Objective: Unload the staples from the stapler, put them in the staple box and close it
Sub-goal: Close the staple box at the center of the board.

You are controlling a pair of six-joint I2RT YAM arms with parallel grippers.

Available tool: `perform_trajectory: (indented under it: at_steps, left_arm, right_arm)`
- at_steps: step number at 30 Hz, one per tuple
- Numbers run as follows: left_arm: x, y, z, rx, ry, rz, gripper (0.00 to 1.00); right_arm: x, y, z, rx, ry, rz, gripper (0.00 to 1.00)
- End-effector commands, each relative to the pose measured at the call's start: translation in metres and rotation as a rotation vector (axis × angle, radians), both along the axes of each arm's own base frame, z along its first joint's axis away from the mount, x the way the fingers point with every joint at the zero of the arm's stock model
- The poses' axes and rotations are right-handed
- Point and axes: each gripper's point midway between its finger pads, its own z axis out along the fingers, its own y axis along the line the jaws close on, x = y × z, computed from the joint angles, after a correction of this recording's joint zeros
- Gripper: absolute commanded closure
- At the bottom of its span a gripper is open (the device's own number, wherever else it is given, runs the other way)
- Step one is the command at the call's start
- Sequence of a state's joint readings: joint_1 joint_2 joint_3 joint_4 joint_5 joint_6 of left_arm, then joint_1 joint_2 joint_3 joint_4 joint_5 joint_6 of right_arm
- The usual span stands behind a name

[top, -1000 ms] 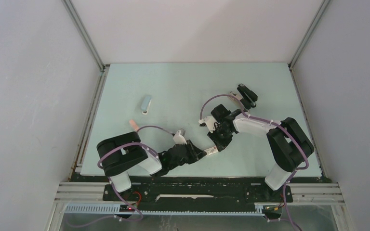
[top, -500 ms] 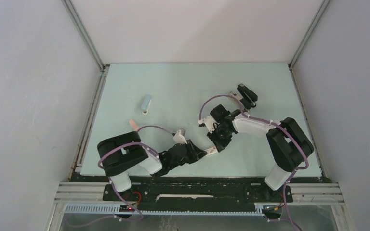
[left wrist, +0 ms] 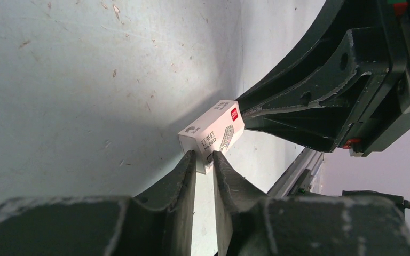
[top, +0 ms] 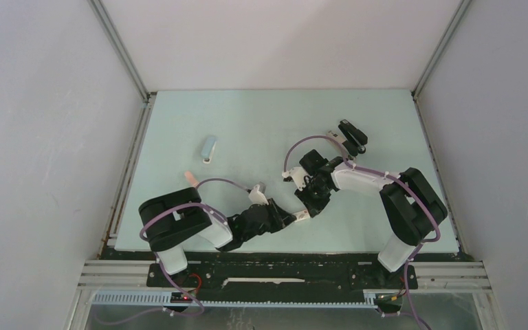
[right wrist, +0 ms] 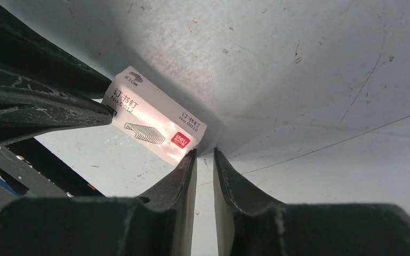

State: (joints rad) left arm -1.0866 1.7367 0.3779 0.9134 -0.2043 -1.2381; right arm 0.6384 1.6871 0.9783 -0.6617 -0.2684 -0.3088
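Pale green table (top: 261,117), white printed box (left wrist: 212,133), pink block (top: 190,177) near left edge

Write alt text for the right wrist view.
A small white staple box with printed lettering and a red logo sits over the pale, scuffed table, touched at its near end by the black fingers of the right tool. The left tool grips its other end from the left.

Overhead view sits high behind the arm bases (top: 172,265), looking down on the whole table (top: 247,124). Each wrist view is low and very close, facing out between its own fingers (left wrist: 184,181). All three share the small white box (left wrist: 211,136), wrist views from opposite ends.
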Motion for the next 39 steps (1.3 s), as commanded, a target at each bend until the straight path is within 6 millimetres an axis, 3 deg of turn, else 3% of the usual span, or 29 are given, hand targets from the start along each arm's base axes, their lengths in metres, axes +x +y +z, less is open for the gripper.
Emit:
perform_trajectory:
  at_steps: [1,17,33,39]
  left_arm:
    - [0.008,-0.012,0.02,-0.044,-0.047,-0.005,0.76]
    - [0.001,0.023,0.026,-0.008,-0.112,0.016,0.66]
    - [0.004,0.062,0.035,0.105,-0.197,0.073,0.48]
    - [0.009,0.082,0.043,0.181,-0.243,0.103,0.36]
  right_arm:
    - [-0.008,0.001,-0.012,-0.027,0.027,0.024,0.73]
    - [0.002,-0.007,-0.006,-0.027,0.008,-0.014,0.7]
    - [0.019,-0.021,0.014,0.012,-0.042,-0.075,0.7]
    - [0.028,-0.029,0.03,0.049,-0.079,-0.111,0.7]
